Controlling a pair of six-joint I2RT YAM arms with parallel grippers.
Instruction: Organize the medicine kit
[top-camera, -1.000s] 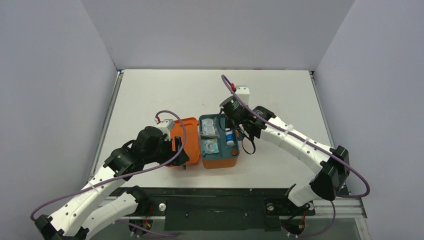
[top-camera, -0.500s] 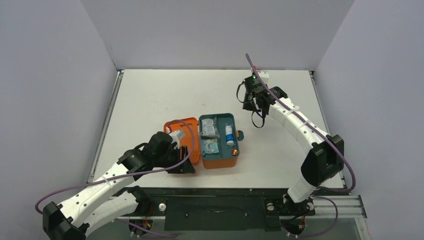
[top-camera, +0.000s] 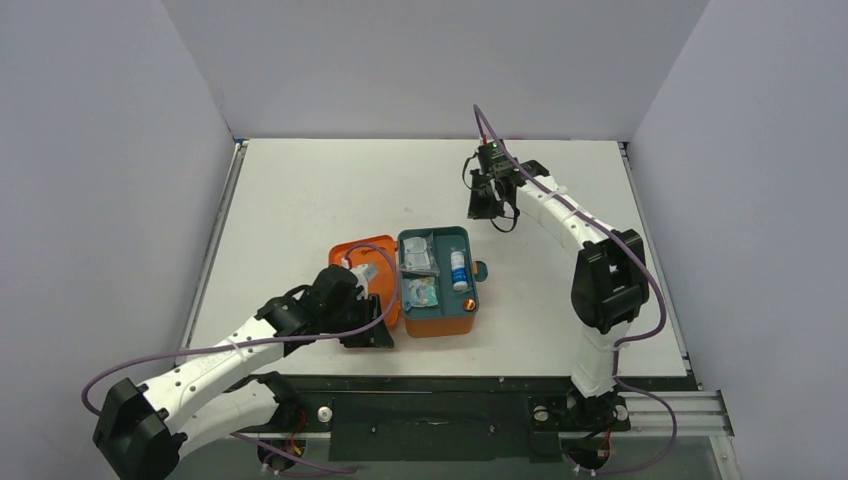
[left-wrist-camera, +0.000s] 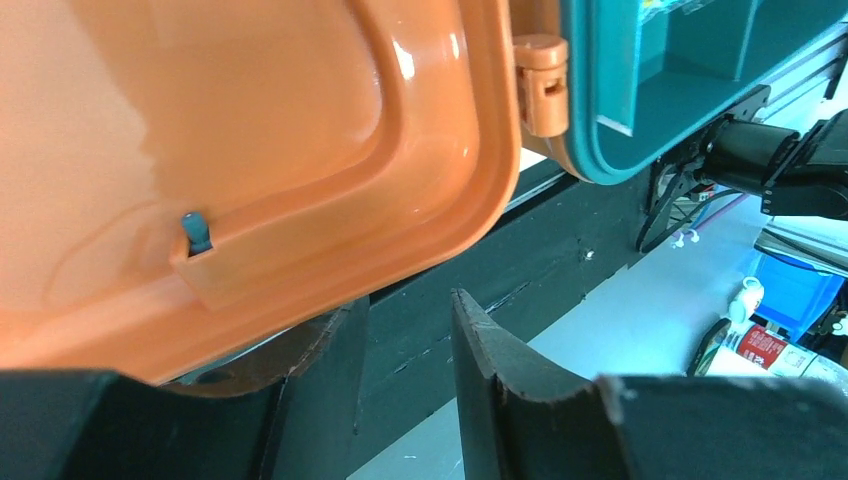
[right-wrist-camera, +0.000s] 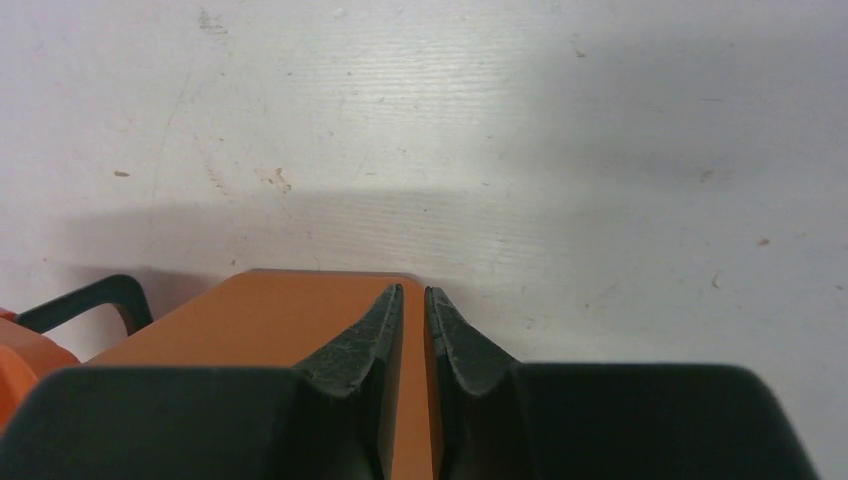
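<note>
The orange rectangular plastic medicine kit (top-camera: 440, 322) stands open near the middle of the white tabletop (top-camera: 300, 190), its hinged orange lid (top-camera: 352, 250) swung out to the left and its teal divided tray (top-camera: 474, 292) holding a small white bottle (top-camera: 458, 270) and flat packets (top-camera: 420, 258). The left hand (left-wrist-camera: 405, 300) sits at the lid's near edge, fingers somewhat spread, nothing between them. The right hand (right-wrist-camera: 413, 292) hangs over bare tabletop beyond the kit's far right corner, fingers almost pressed together, pinching nothing.
</note>
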